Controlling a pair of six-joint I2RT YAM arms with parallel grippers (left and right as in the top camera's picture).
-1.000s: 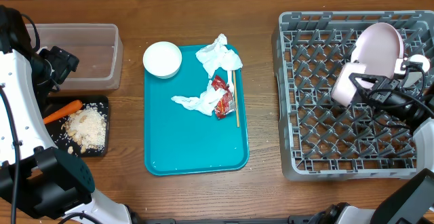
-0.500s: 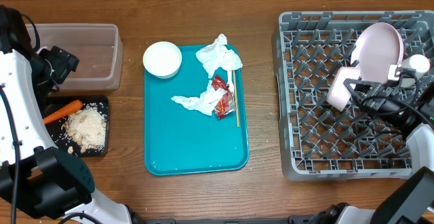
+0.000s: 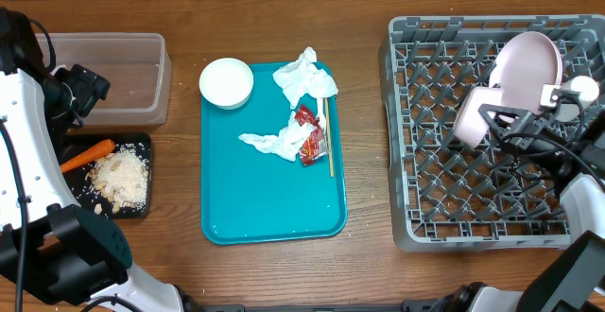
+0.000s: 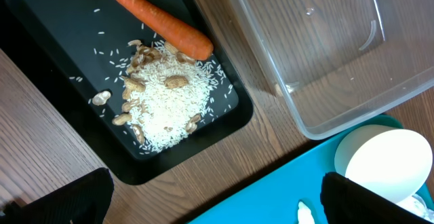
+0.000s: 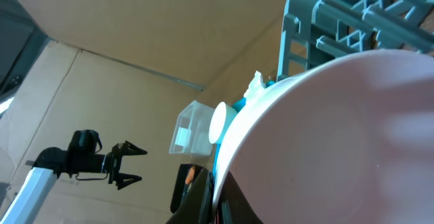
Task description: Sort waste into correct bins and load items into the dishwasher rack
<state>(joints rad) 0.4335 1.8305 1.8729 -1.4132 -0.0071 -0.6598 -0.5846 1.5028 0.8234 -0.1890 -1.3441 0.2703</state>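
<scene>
Shifting leftward over the last second, the small bowl (image 3: 470, 121) in the right gripper (image 3: 490, 118) has slid away from the large plate (image 3: 527, 66) and now hangs on edge above the pegs of the dishwasher rack (image 3: 425, 199), barely displaced in the last half-second. The right jaws are clamped on its rim; the lower right of the right wrist view is filled by its pale curve. That slowing suggests a peg row has been picked and the bowl is about to be seated, though it is not yet released. The plate stands upright just right of it, with the small cup (image 3: 584, 88) further right, so the pegs and the plate's edge are what it could knock. The left gripper (image 3: 83, 87) hovers with fingers spread and nothing held, beside the clear tub (image 3: 113, 76). Near it the black tray (image 3: 142, 142) holds the carrot (image 3: 87, 154) and food scraps (image 3: 120, 178). On the teal tray (image 3: 274, 208) the second bowl (image 3: 226, 82), two napkins (image 3: 304, 80), the red wrapper (image 3: 310, 132) and a wooden stick (image 3: 327, 137) wait unsorted.
</scene>
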